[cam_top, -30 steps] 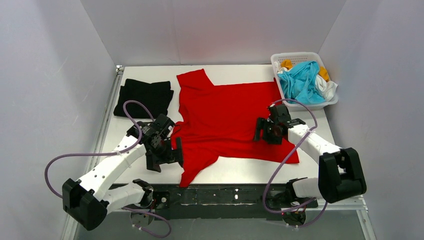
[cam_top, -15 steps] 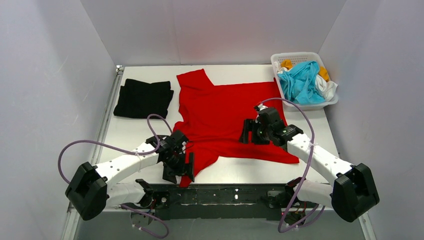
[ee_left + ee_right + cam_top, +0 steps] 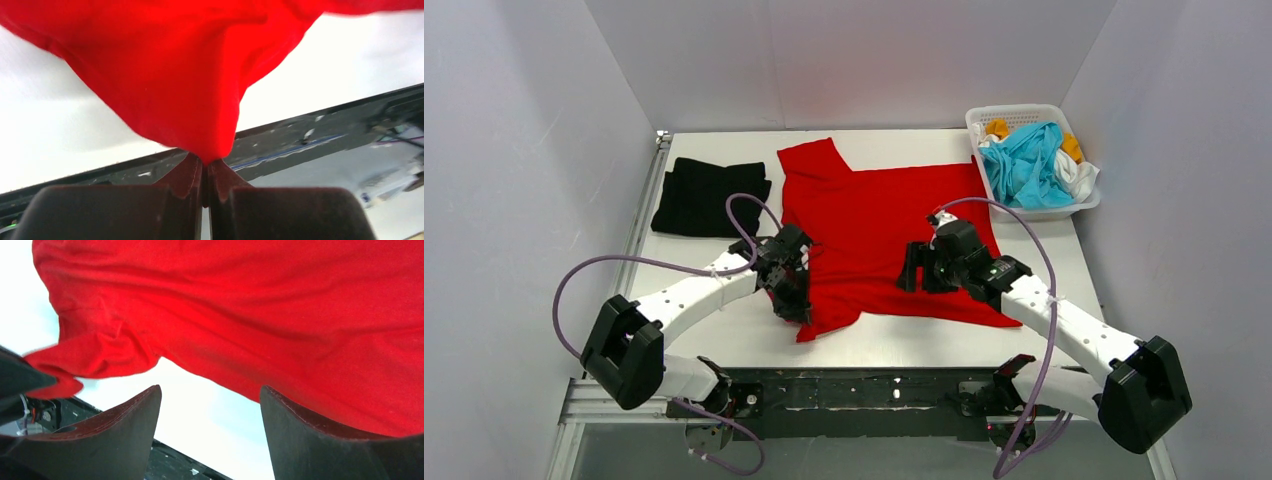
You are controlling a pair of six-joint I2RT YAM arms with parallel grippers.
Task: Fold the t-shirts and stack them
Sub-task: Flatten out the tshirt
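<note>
A bright red t-shirt (image 3: 874, 215) lies spread flat in the middle of the table, collar to the left. My left gripper (image 3: 792, 302) is shut on the tip of its near-left sleeve; in the left wrist view the red cloth (image 3: 175, 75) bunches into the closed jaws of that gripper (image 3: 206, 162). My right gripper (image 3: 914, 270) hovers open over the shirt's near edge. The right wrist view shows this gripper (image 3: 210, 390) empty, with the red hem (image 3: 250, 305) just beyond its fingertips. A folded black t-shirt (image 3: 711, 195) lies at the back left.
A white lattice basket (image 3: 1022, 110) at the back right holds crumpled cyan (image 3: 1024, 160), white (image 3: 1081, 176) and orange-yellow (image 3: 997, 128) shirts. The black rail (image 3: 874, 390) runs along the table's near edge. White walls close in the left, back and right sides.
My left gripper went to the sleeve tip near the front edge, shut on it and drew it back away from the edge. My right gripper slid a little left, staying open.
</note>
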